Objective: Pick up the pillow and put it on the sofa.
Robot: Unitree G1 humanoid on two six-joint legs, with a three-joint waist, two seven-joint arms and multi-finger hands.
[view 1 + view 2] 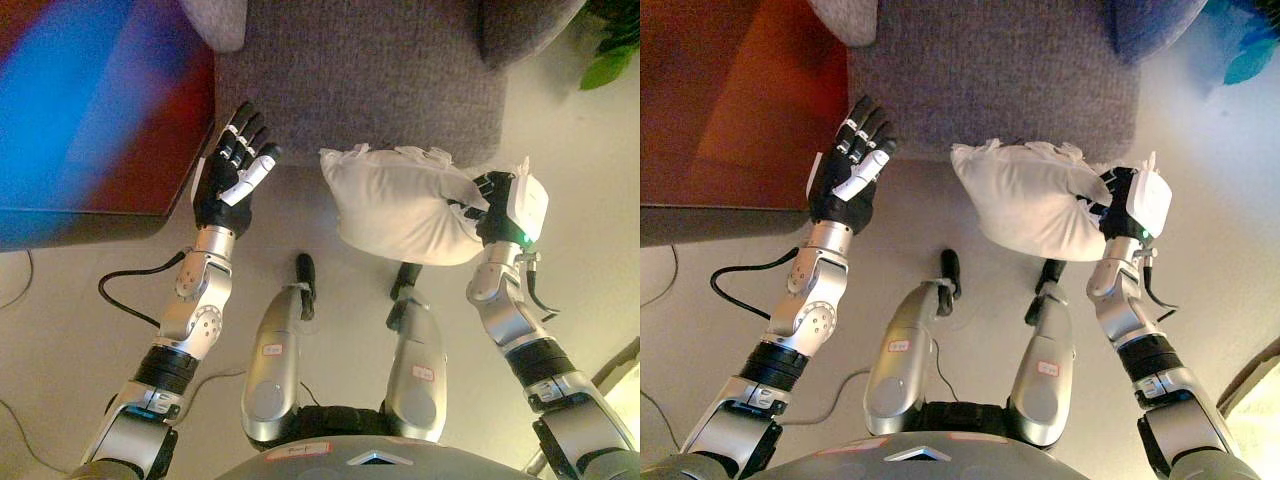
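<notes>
A white pillow [400, 205] hangs just in front of the grey sofa seat [360, 80], its far edge at the seat's front edge. My right hand [490, 205] is at the pillow's right end, its fingers curled into the cloth. My left hand [235, 175] is raised to the left of the pillow, apart from it, with straight fingers and nothing in it. The sofa's seat fills the top middle of both views.
A dark red-brown table [740, 110] stands at the left, close to my left hand. Grey sofa arms [215, 20] rise at the top left and top right. A green plant [610, 50] shows at the top right corner. Beige floor [70, 330] lies below.
</notes>
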